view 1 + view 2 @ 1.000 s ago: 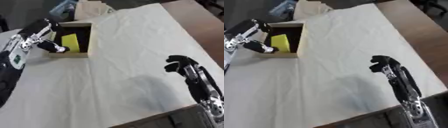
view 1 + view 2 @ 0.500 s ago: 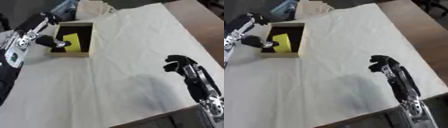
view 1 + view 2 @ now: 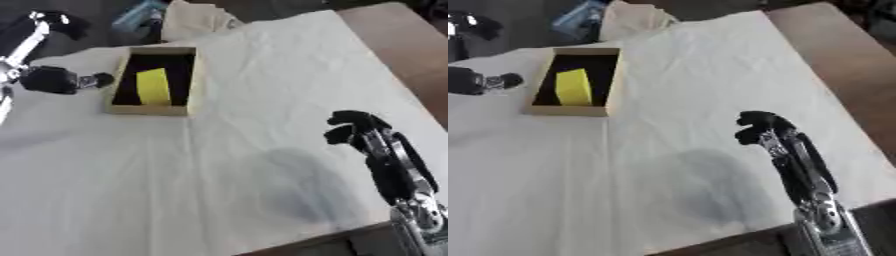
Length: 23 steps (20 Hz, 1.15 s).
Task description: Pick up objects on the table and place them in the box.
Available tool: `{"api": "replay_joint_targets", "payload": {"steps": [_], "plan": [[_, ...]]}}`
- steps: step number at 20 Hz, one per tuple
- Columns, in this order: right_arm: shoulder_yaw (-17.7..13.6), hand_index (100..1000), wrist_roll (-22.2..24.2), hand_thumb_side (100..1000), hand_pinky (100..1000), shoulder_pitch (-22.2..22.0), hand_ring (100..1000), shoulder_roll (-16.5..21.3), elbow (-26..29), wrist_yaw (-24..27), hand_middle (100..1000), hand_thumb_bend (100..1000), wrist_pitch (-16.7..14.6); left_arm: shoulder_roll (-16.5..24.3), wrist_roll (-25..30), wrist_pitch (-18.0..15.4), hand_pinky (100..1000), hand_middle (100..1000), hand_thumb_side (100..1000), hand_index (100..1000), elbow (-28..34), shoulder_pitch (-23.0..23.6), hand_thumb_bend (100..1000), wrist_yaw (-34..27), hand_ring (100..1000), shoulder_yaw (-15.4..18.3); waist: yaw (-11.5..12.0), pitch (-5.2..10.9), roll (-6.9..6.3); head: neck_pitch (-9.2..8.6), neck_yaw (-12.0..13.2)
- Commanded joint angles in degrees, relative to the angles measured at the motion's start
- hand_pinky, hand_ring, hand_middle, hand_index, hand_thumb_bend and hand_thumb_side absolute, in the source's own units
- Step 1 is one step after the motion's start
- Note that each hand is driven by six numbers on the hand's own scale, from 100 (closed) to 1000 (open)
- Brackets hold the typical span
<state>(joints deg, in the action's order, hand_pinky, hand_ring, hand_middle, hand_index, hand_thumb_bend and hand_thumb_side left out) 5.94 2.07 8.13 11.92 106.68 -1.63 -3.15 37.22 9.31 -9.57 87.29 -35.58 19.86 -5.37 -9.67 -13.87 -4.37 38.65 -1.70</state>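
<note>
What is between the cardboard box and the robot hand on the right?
Only bare white tablecloth lies between the tan cardboard box and the right robot hand, seen in both eye views.

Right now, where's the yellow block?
The yellow block lies inside the box, in the upper left of both eye views on the white cloth, just right of the left hand.

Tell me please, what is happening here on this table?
A humanoid robot is putting things into a shallow tan cardboard box on a table covered with a white cloth. A flat yellow block already lies inside the box. The robot's left hand hangs just left of the box and holds nothing. Its right hand rests at the lower right, fingers curled, also holding nothing. No other loose object shows on the cloth.
</note>
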Motion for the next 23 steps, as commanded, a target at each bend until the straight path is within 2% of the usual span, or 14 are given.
{"api": "replay_joint_targets", "payload": {"steps": [1,5,9,17,23], "plan": [[-0.54,761,-0.34,851,659,0.57,641,0.58,0.82,-0.17,667,262,-0.03,2.33,1.06,0.97,824,610,504,790,7.77,2.66,663,-3.82,670,1.53,0.63,0.62,0.32,-0.66,-0.26],[-0.71,761,-0.56,854,659,0.63,641,0.49,0.82,-0.24,667,257,0.02,1.10,3.66,0.75,827,609,517,790,14.59,8.20,651,-6.01,670,1.61,1.51,0.39,0.47,-0.47,-0.22],[-0.76,761,-0.64,854,659,0.60,641,0.35,0.83,-0.30,667,258,0.03,-1.25,5.61,0.90,829,607,521,788,18.22,11.30,632,-7.44,666,1.69,1.98,0.18,0.84,0.03,-0.06],[-1.21,761,-1.04,849,660,0.82,640,0.62,1.14,-0.27,667,261,-0.04,-7.25,6.26,1.79,831,598,527,782,19.91,15.67,601,-10.33,653,2.57,2.99,0.09,1.17,0.51,0.45],[-1.21,762,-1.06,844,660,1.19,641,3.04,2.40,0.11,668,260,-0.32,-10.34,5.28,2.85,829,593,528,781,20.32,17.92,593,-12.75,644,3.17,3.88,0.11,1.49,0.95,0.27]]}}
